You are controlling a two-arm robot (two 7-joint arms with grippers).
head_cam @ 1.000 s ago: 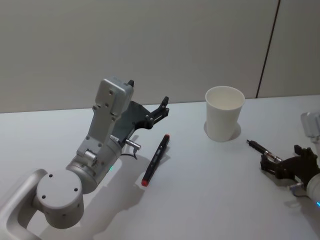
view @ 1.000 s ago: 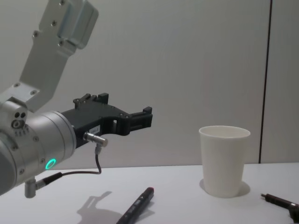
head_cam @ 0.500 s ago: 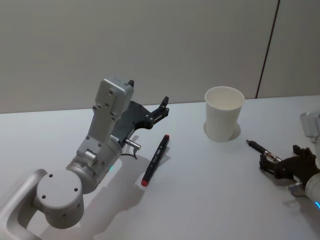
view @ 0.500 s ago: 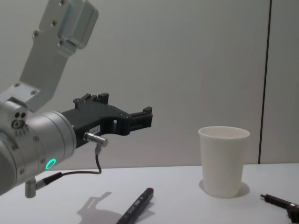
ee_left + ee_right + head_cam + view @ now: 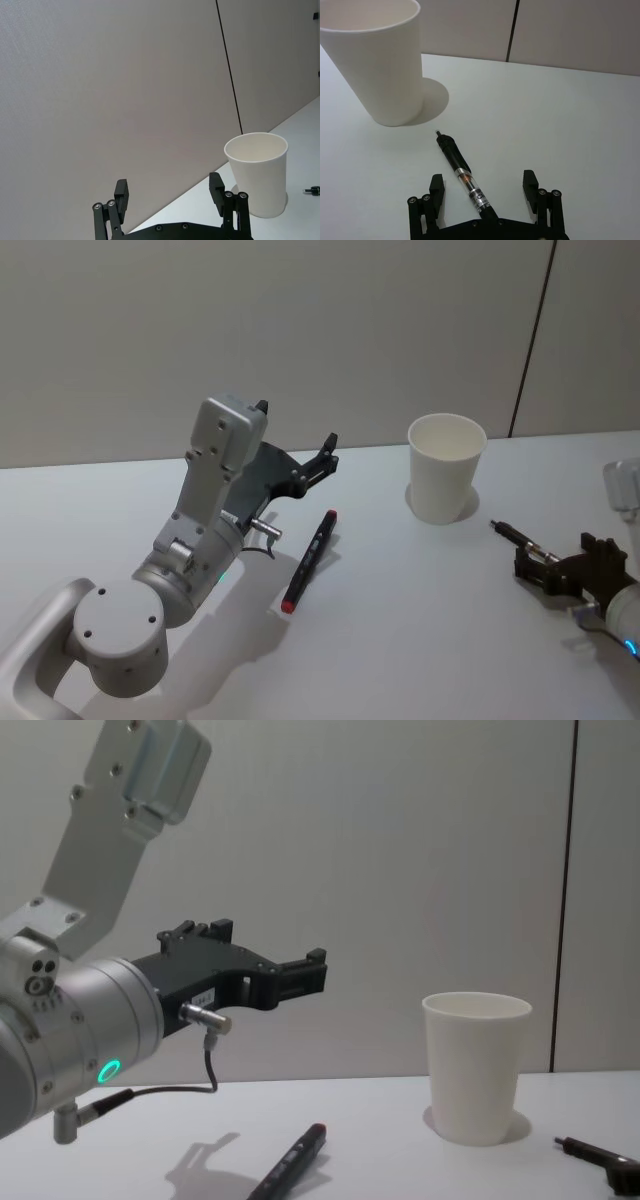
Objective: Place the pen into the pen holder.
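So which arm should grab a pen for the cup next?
Right, I think. The right gripper is low at the table, open, with the slim pen lying between its fingers and the paper cup close by. The left gripper is open too, but held up above the table beside the red-tipped pen.

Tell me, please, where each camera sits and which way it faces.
Head: high, looking down on the table, black-and-red pen, paper cup; left gripper and right gripper show.
Chest: low, looking across the table; left gripper looms at left.
Left wrist: behind the open left gripper, facing wall and cup.
Right wrist: behind the open right gripper, facing down at a second pen.
Shared: every view shows the cup.
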